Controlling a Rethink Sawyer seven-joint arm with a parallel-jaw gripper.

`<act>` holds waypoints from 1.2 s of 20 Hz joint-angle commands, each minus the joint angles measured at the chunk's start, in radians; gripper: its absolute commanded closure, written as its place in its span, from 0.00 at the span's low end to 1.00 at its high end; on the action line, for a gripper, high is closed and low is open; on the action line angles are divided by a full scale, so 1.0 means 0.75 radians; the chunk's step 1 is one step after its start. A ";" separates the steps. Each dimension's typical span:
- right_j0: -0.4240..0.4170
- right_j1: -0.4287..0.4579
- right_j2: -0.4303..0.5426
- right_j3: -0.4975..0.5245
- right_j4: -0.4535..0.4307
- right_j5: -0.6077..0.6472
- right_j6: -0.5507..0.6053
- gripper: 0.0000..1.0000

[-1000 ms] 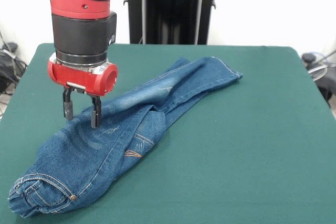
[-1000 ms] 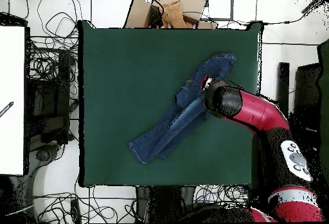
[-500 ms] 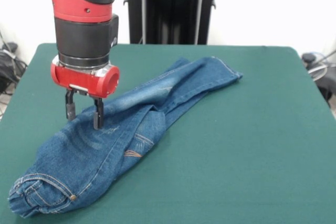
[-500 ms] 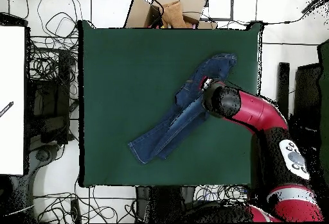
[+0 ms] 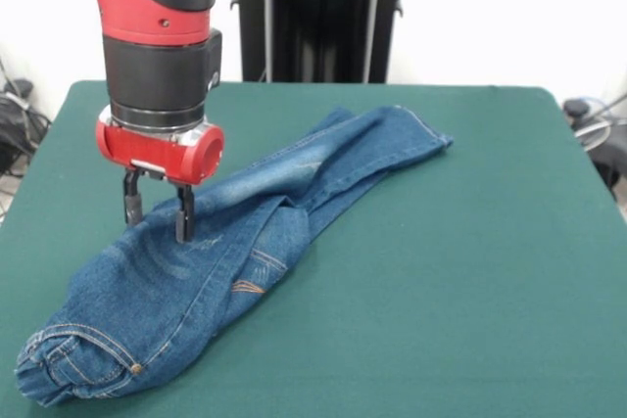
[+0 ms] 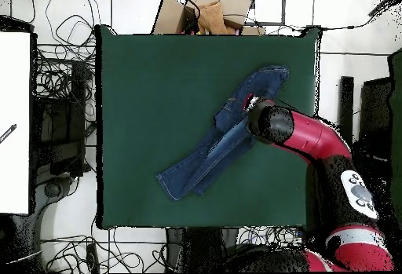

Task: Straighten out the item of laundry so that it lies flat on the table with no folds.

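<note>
The gathered waistband [image 5: 59, 364] of the small pair of blue denim jeans [image 5: 225, 242] lies nearest the front camera, well forward of the gripper [image 5: 155, 214] and bunched, with a brass button [image 5: 135, 368] showing on its rumpled edge. Behind it, the seat and upper leg area spread toward the gripper as a broad faded panel. A tan-stitched pocket seam [image 5: 250, 286] sits just to the picture-right of the gripper and a little nearer the camera. The gripper stands directly over this upper part of the jeans, its two dark fingers [image 5: 182, 215] pointing down and set apart with a clear gap between them; the tips are at or just above the denim, and contact cannot be confirmed. The garment is not flat: one leg is folded over the other, and a raised ridge runs diagonally from beside the gripper toward the far side. Beyond the gripper, the legs taper to the hems [image 5: 421, 134], well away from it at the far picture-right. The dark green table [image 5: 470, 271] is bare around the jeans on all sides. In the overhead view the jeans [image 6: 212, 149] lie diagonally across the middle of the table [image 6: 149, 90], with the red arm [image 6: 310, 137] covering their upper section
</note>
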 commanded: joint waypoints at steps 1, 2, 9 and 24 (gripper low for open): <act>0.040 0.056 0.029 -0.023 -0.013 0.079 0.099 0.00; 0.040 0.061 0.030 -0.024 -0.012 0.070 0.103 0.00; 0.025 0.069 0.039 -0.017 -0.007 0.066 0.102 0.00; -0.014 0.075 0.054 0.012 -0.018 0.017 0.100 0.00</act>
